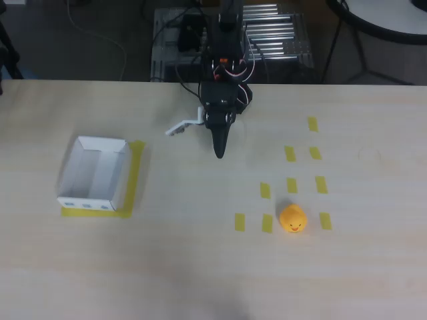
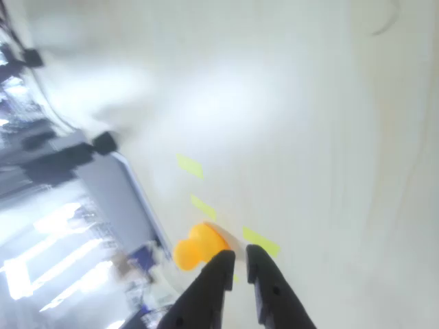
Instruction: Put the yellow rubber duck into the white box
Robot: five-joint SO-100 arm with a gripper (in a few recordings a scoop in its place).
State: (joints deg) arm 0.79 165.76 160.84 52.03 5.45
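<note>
The yellow rubber duck [image 1: 293, 219] sits on the pale table at the right, among short yellow tape marks. The white box [image 1: 93, 175] stands at the left on a yellow tape rectangle, open side up, with small blue marks on its near wall. My gripper [image 1: 219, 152] hangs at the table's far middle, pointing toward the front, well apart from both the duck and the box. Its black fingers lie together and hold nothing. In the blurred wrist view the duck [image 2: 195, 247] shows just beyond the shut gripper [image 2: 240, 255].
Several yellow tape marks [image 1: 291, 185] dot the right half of the table. A small white plate [image 1: 179, 127] juts from the gripper toward the table's left side. Cables and a metal rack [image 1: 273, 33] lie behind the table's far edge.
</note>
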